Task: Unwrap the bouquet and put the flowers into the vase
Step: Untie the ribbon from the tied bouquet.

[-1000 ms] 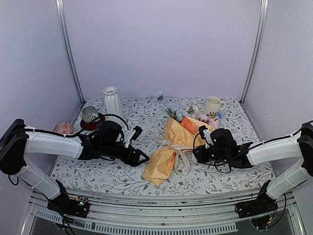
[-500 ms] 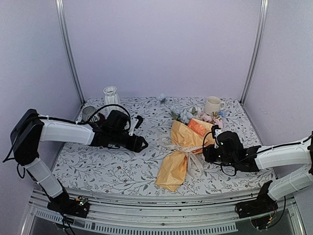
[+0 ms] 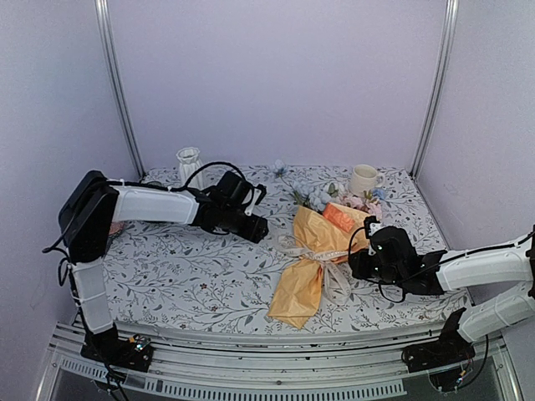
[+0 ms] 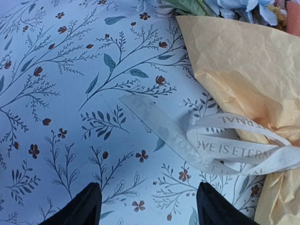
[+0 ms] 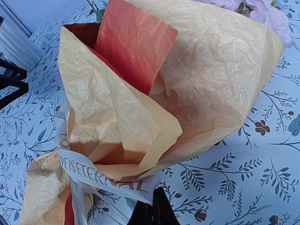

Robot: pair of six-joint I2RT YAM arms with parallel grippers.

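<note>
Top external view has the bouquet [image 3: 311,251] lying on the flower-printed counter [image 3: 184,276] right of centre. Its narrow paper end points toward the near edge, and the flowers [image 3: 322,197] stick out at the far end. A whitish ribbon [image 3: 308,249] is tied round its waist.

The left fingers [image 3: 256,228] hover over the counter just left of the bouquet. In the left wrist view they stand wide apart with nothing between them, and a loose ribbon tail lies on the cloth ahead.

The right fingers [image 5: 152,209] are pressed fully together. Their tips sit against the lower edge of the ribbon band on the bouquet's right side, but it is unclear whether they pinch it.

The vase [image 3: 189,163] stands upright at the back left, behind the left arm and well apart from the bouquet. A cream mug [image 3: 363,179] stands at the back right, near the blooms.
</note>
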